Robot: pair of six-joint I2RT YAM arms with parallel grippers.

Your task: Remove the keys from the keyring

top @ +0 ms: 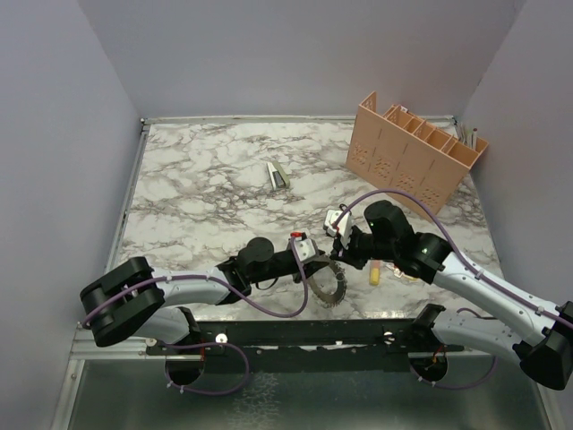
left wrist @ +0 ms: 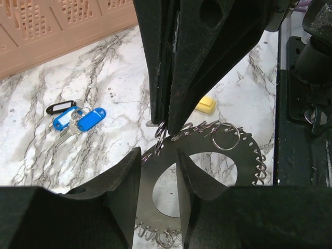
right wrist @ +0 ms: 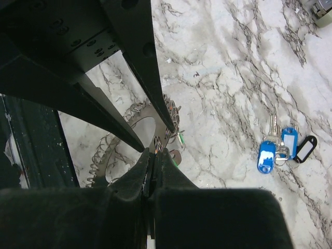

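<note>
The keyring (top: 331, 288) is a flat grey metal ring with wire coils round its rim, held up in the air near the table's front edge. Seen from the left wrist, my left gripper (left wrist: 158, 153) stands open astride the keyring's (left wrist: 244, 171) band, jaws apart. My right gripper (right wrist: 152, 154) is shut on a small split ring at the keyring's (right wrist: 136, 120) rim. A green key (right wrist: 179, 139) hangs at the rim beside those fingers. Two blue-headed keys (left wrist: 85, 118) and a black tag lie loose on the marble, apart from the ring. Both grippers (top: 315, 258) (top: 338, 251) meet over the ring.
A pink slotted organiser box (top: 416, 152) stands at the back right. A small yellow piece (top: 374, 273) lies right of the ring. A small grey and black object (top: 277, 175) lies mid-table. The table's black front rail (top: 295, 333) runs just in front of the ring.
</note>
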